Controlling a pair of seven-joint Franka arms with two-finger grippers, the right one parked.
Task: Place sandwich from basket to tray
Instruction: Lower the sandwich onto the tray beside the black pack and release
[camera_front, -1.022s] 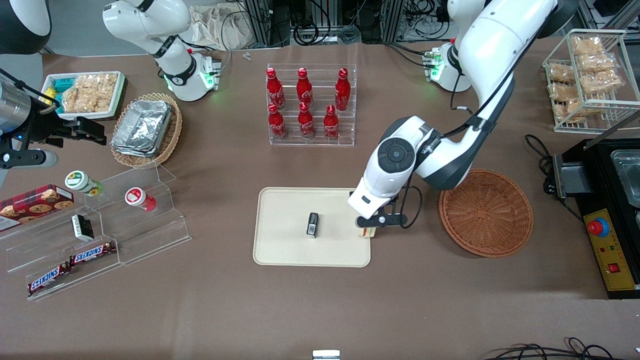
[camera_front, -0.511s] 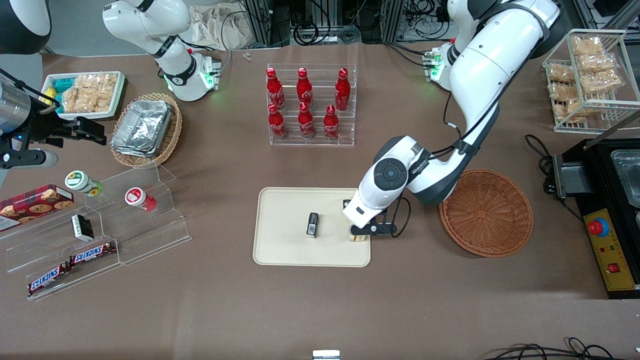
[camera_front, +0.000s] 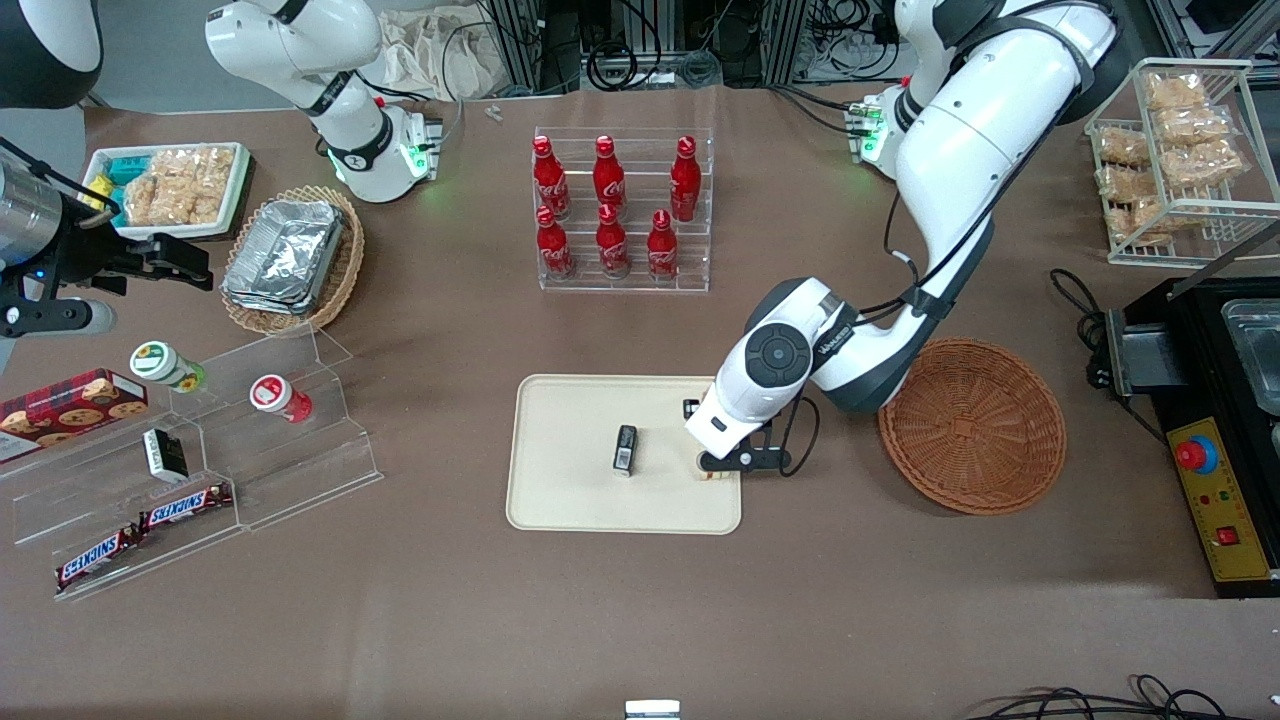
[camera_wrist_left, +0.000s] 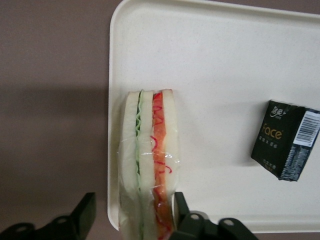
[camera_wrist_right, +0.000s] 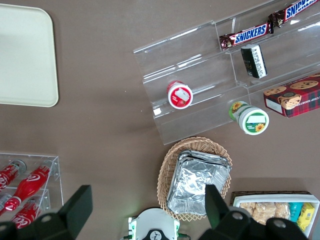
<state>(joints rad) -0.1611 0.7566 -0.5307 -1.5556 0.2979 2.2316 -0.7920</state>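
Observation:
The sandwich (camera_wrist_left: 150, 165), a plastic-wrapped wedge of white bread with green and orange-red filling, stands on edge just inside the rim of the cream tray (camera_wrist_left: 225, 75). My gripper (camera_wrist_left: 132, 207) is open around it: one finger touches the bread, the other stands clear of it. In the front view the gripper (camera_front: 712, 465) hangs low over the tray (camera_front: 570, 500) at its end nearest the basket (camera_front: 972, 425), and only a sliver of the sandwich (camera_front: 712, 475) shows under it. The reddish-brown wicker basket holds nothing.
A small black packet (camera_front: 625, 449) lies mid-tray, close beside the sandwich. A clear rack of red bottles (camera_front: 620, 210) stands farther from the camera than the tray. Toward the parked arm's end are clear stepped shelves (camera_front: 200, 470) and a foil-tray basket (camera_front: 290, 258).
The arm has carried the sandwich from the tray's rim a little way in over the tray and lowered it. The last half second shows almost no movement.

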